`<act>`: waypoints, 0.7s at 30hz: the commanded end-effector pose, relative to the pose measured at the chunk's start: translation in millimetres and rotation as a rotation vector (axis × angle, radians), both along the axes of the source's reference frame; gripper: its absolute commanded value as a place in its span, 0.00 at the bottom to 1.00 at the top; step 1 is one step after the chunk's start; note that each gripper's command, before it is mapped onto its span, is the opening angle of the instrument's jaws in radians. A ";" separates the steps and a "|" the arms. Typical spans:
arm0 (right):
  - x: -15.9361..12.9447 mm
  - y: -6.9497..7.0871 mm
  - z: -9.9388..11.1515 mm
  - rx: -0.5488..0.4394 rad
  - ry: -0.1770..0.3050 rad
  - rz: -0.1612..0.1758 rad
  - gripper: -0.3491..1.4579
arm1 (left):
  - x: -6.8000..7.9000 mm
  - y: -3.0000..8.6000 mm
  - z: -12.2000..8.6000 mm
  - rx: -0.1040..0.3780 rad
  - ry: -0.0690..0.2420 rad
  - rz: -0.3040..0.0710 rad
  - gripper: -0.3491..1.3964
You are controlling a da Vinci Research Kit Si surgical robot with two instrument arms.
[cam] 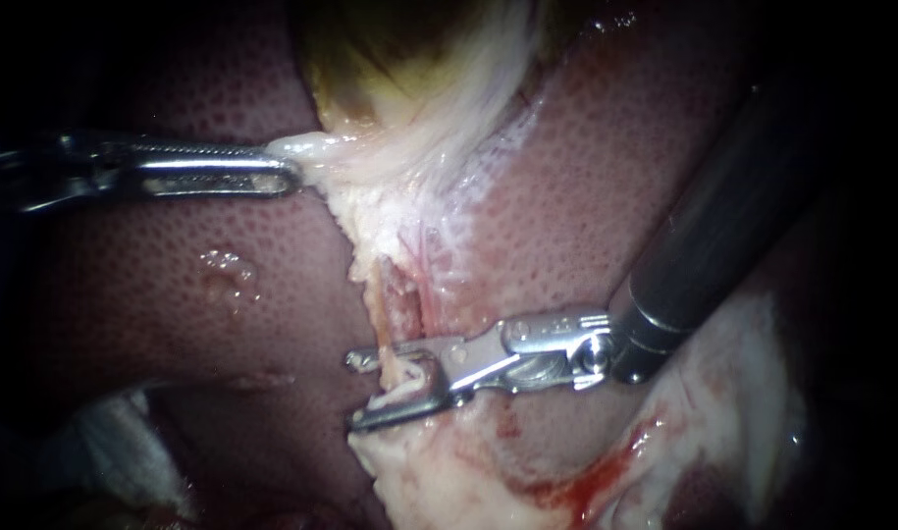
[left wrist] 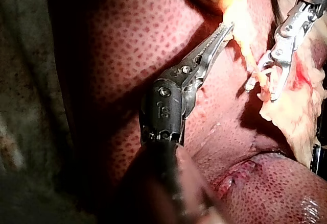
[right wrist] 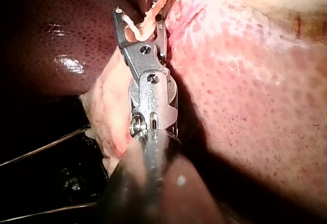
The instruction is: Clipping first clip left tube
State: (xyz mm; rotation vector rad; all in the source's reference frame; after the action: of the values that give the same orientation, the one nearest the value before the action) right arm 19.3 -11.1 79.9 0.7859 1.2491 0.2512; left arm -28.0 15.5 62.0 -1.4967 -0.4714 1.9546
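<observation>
A thin pale tube (cam: 382, 316), the left one of two strands, runs down from the gallbladder (cam: 399, 49) over the liver (cam: 174, 265). My right instrument (cam: 358, 391) comes in from the upper right. Its jaws stand open, one on either side of the tube's lower end, with a gap showing. The same straddle shows in the right wrist view, where the tube (right wrist: 148, 22) passes between the right instrument (right wrist: 139, 17) jaws. My left instrument (cam: 291, 169) is shut on pale tissue (cam: 321, 149) at the gallbladder's base, held taut to the left; the left instrument (left wrist: 227, 28) shows this too.
Pale fatty tissue (cam: 449, 481) with a streak of blood (cam: 586, 481) lies just below the right jaws. White gauze (cam: 125, 442) sits at the lower left. A second pale strand (cam: 424, 294) runs close beside the tube on its right.
</observation>
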 end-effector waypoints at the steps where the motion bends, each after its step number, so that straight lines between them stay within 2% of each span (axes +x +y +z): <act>1: 0.0 0.1 0.1 0.005 -0.001 0.005 0.40 | 0.0 0.0 0.0 0.000 0.001 0.000 0.00; 4: 0.0 0.1 0.2 0.005 0.002 0.007 0.36 | -0.1 0.0 0.1 0.000 0.001 -0.001 0.00; 5: -0.1 0.1 0.3 0.006 0.004 0.008 0.31 | -0.1 0.0 0.1 0.000 0.002 -0.001 0.00; 6: -0.2 0.1 0.3 0.016 0.001 0.007 0.17 | -0.1 0.0 0.1 0.000 0.002 -0.001 0.00; 8: -0.7 0.1 0.4 0.070 -0.017 0.006 0.00 | -0.1 0.0 0.1 0.000 0.002 -0.001 0.00; 21: -0.7 0.2 0.5 0.104 -0.038 -0.009 0.00 | 0.1 -0.1 0.1 0.000 0.001 -0.001 0.00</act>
State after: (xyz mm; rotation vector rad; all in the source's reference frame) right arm 18.6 -10.9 80.4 0.8715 1.2046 0.3255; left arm -27.9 15.3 62.1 -1.4941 -0.4703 1.9552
